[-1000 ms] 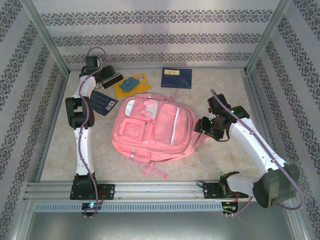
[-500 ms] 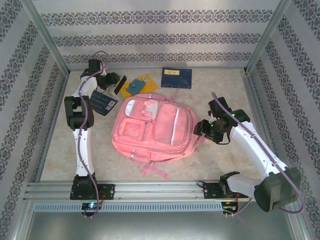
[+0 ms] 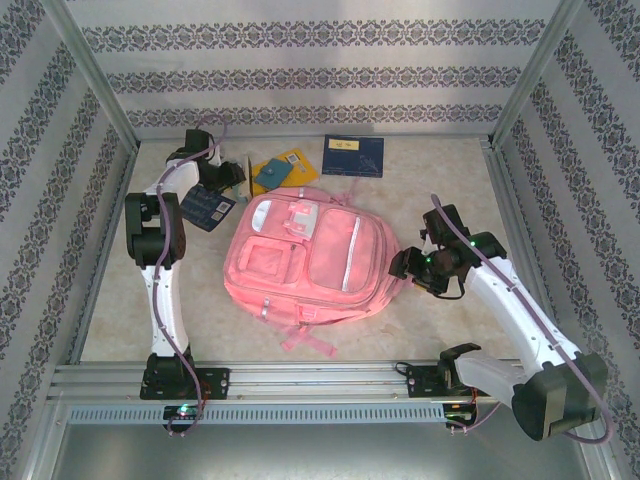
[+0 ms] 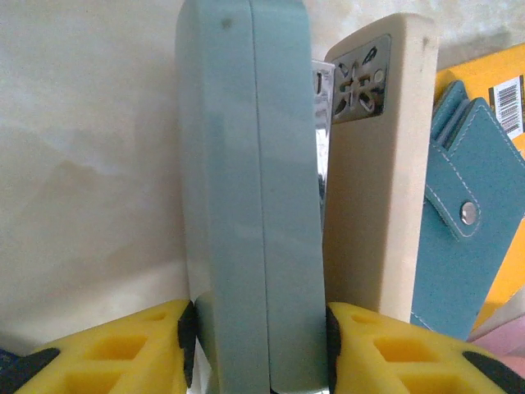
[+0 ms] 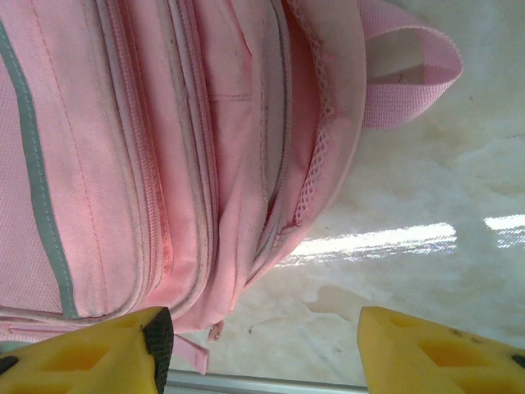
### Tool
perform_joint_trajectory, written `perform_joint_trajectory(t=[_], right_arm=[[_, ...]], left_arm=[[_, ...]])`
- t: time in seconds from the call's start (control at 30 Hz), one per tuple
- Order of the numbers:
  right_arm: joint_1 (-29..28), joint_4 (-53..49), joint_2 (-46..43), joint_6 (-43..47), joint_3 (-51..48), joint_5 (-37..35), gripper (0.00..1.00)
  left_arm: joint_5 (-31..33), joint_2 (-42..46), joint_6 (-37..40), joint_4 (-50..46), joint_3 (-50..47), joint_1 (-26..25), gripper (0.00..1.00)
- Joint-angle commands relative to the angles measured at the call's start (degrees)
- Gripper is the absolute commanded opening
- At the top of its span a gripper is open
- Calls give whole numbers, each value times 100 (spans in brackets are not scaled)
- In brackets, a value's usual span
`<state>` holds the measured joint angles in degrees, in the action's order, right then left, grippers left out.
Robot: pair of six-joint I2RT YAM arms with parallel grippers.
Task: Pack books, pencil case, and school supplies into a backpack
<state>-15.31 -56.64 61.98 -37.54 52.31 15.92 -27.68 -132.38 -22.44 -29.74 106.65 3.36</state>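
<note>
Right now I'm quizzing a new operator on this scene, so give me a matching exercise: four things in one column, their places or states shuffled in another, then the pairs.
Things:
1 pencil case
2 backpack
3 navy book
4 right gripper

Places or states:
A open, beside the backpack's right side
B far end of the table
C between the left gripper fingers
D centre of the table

Pairs: 1-C, 2-D, 3-B, 4-A

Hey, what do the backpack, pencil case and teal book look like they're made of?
Backpack: woven fabric, matte, with stitched seams, a mesh side pocket and webbing strap.
Pencil case: smooth matte mint shell with a centre seam, maybe plastic or silicone.
Teal book: likely faux leather, white stitching and metal snap.
</note>
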Motion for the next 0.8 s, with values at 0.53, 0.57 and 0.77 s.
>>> perform_joint_trajectory(t=[0.53, 0.57, 0.77], right_arm=[[48, -42, -142, 111, 325, -198, 62], [48, -57, -141, 146, 370, -236, 63], [51, -97, -119, 288, 614, -361, 64]], left_arm=[[-197, 534, -640, 645, -91, -89, 18], [-165, 598, -641, 636, -70, -73, 18], [44, 1118, -641, 627, -79, -72, 17]])
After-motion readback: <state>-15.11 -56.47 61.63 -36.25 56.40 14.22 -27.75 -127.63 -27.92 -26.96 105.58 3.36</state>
